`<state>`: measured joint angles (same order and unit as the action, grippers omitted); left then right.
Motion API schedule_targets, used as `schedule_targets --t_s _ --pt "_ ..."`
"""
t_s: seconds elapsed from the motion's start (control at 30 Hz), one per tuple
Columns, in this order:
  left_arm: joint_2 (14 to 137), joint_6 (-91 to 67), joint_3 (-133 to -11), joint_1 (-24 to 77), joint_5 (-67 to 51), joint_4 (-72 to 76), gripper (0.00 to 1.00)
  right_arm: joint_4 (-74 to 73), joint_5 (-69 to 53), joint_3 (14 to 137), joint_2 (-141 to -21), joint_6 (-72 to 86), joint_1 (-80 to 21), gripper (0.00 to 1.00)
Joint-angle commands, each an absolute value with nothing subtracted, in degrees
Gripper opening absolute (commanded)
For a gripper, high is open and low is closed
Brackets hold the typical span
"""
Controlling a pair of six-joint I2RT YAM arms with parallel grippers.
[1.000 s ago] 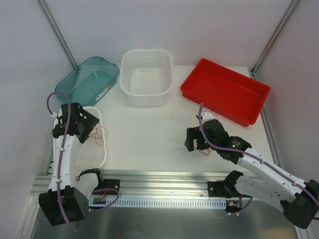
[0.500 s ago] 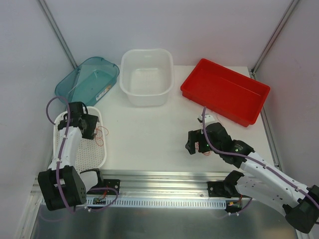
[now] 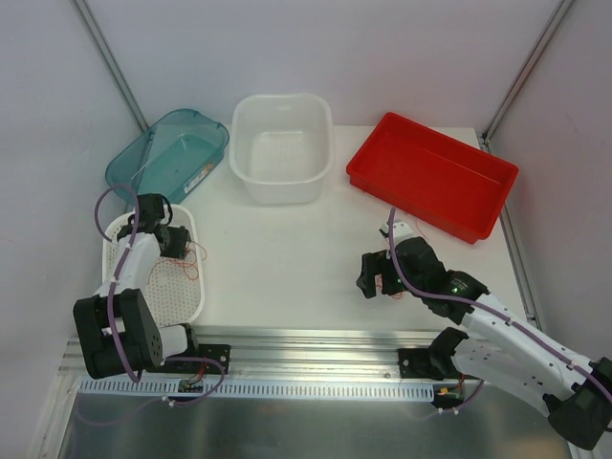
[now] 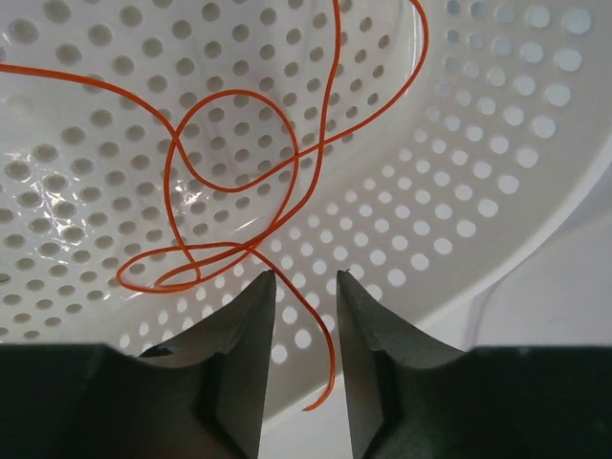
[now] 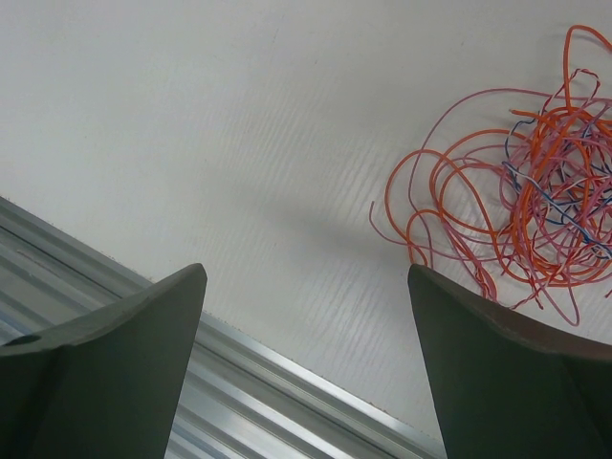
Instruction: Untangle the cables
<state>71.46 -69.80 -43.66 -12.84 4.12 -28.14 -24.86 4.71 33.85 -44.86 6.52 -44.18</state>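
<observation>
Your left hand (image 4: 304, 279) is mostly closed, gripping nothing. The orange wire (image 4: 172, 143) lies in the white basket (image 4: 497, 191), its tail lengthwise between the fingers (image 4: 239, 363). Your right hand (image 5: 306, 273) is wide open, and the tangle (image 5: 535, 191) lies on the counter (image 5: 191, 143) just ahead.

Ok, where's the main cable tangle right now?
Right wrist view, upper right: the tangle lies on the table beside one jaw of the open right gripper, close to the metal rail.

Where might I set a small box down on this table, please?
The bare table between the perforated tray and the right gripper, in front of the white tub, is free. Crowded: the cable tangle beside that gripper.
</observation>
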Motion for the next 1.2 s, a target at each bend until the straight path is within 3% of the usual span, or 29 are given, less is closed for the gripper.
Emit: schedule_targets --t_s 0.0,0.1,0.17,0.5,0.83,1.17 --pt "71.72 -70.49 -42.63 -13.18 4.57 -27.16 0.28 -25.14 5.27 33.66 -43.6 5.71 -44.56 0.92" --pt "70.58 -69.26 -43.06 -13.1 3.96 -26.98 0.07 -25.22 5.54 33.75 -43.59 5.89 -44.47 0.92" --pt "69.09 -68.03 -43.16 -13.18 4.04 -27.24 0.0 -25.14 5.62 34.01 -43.68 5.89 -44.56 0.92" --pt "58.89 -65.75 -45.7 -13.18 1.32 -32.15 0.0 -25.14 5.63 34.63 -44.21 6.33 -44.47 0.92" --pt "55.99 -50.74 -57.46 -13.8 2.9 -39.81 0.0 -26.89 6.77 35.15 -43.5 6.77 -44.47 0.92" --pt "60.28 -37.1 -54.32 -14.06 20.11 -41.75 0.02 -28.56 8.7 36.47 -44.82 7.82 -44.47 0.92"
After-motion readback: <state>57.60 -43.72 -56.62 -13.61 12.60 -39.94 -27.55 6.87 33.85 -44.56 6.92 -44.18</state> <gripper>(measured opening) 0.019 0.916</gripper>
